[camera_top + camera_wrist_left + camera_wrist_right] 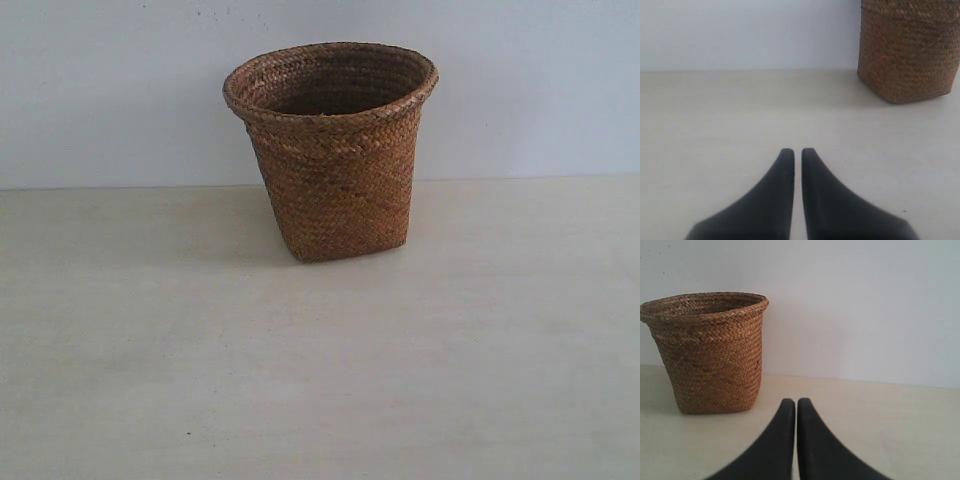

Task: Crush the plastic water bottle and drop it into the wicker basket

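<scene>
The brown wicker basket (335,150) stands upright at the back middle of the pale table, close to the wall. It also shows in the left wrist view as the wicker basket (910,50) and in the right wrist view as the wicker basket (707,350). The plastic water bottle is out of view in every frame. My left gripper (797,152) is shut with nothing between its black fingers, well short of the basket. My right gripper (796,402) is shut and empty too, off to the basket's other side. Neither arm appears in the exterior view.
The pale table (320,380) runs back to a plain light wall (520,90). Only the basket stands on the table in these views.
</scene>
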